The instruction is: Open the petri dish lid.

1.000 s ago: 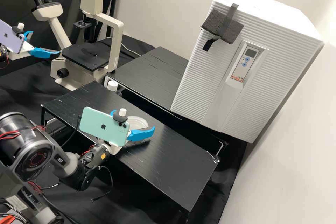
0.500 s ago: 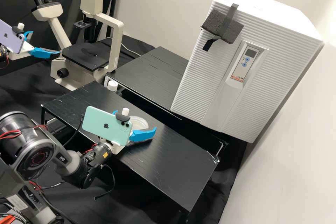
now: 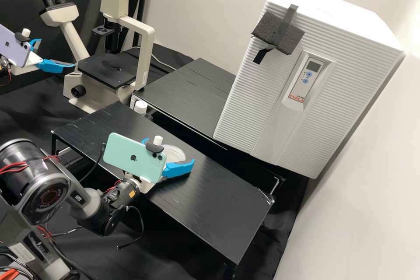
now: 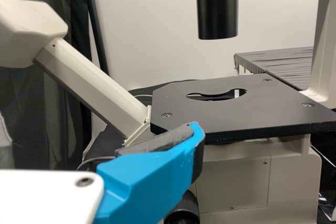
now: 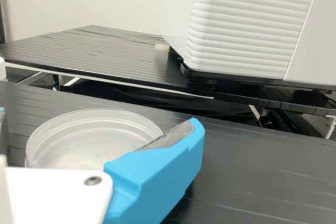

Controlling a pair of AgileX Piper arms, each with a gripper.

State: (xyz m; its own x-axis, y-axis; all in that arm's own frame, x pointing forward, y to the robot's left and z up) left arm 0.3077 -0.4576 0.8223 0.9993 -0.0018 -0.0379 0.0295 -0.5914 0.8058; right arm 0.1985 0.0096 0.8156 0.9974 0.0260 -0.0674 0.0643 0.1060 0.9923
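Note:
The round, clear petri dish lies flat on the low black bench. My right gripper has closed at bench height, one finger on either side of the dish. In the right wrist view, the dish is between the two blue fingers of the right gripper, and the nearer finger hides part of its rim. Lid and base cannot be told apart. At the upper left, my left gripper is open and empty beside the microscope; one finger of the left gripper crosses in front of the microscope's base.
The microscope stands at the back left. A white-capped bottle is behind the low bench's far edge. Farther back is a second black table, and a large white ribbed incubator rises at the right.
Over the last second my right gripper has shifted slightly to the right around the dish, mostly in the first half second. The dish and the left arm look unmoved.

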